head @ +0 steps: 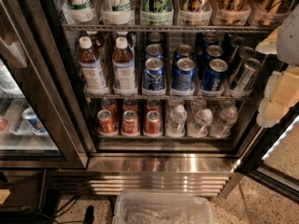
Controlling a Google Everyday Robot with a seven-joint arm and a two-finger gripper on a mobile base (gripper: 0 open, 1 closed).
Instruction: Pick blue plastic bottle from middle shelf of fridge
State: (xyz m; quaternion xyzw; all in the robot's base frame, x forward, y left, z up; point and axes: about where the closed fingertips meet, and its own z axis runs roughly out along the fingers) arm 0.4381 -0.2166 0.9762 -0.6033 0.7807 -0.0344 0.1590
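Two brown-drink bottles stand side by side at the left end of the middle shelf (187, 97), a little left of the centre of the frame. I take the left one for the blue plastic bottle (92, 69): white cap, dark brown drink, pale blue label. It stands upright at the front rail, just beside the other bottle (124, 68), whose label looks whiter and whose drink looks redder. More bottles of the same kind stand behind both. To the right on the same rack run rows of blue cans (184, 74), and past them some darker cans (245, 73) that tilt to the right.

My hand (279, 92) sits at the right edge of the frame, about level with that shelf. It shows as pale cream and white blocks, cut off by the edge. It is well apart from the blue plastic bottle, with the blue cans between them. I cannot tell how far it is open, nor whether it has hold of anything.

Above, across the top of the frame, a rack carries tall cans (156, 3). Below the middle shelf I see orange cans (130, 122) on the left and water bottles (201, 120) on the right. The fridge (159, 164) ends in a steel base with a vent grille. A clear plastic bin (161, 208) sits on the speckled floor at bottom centre.
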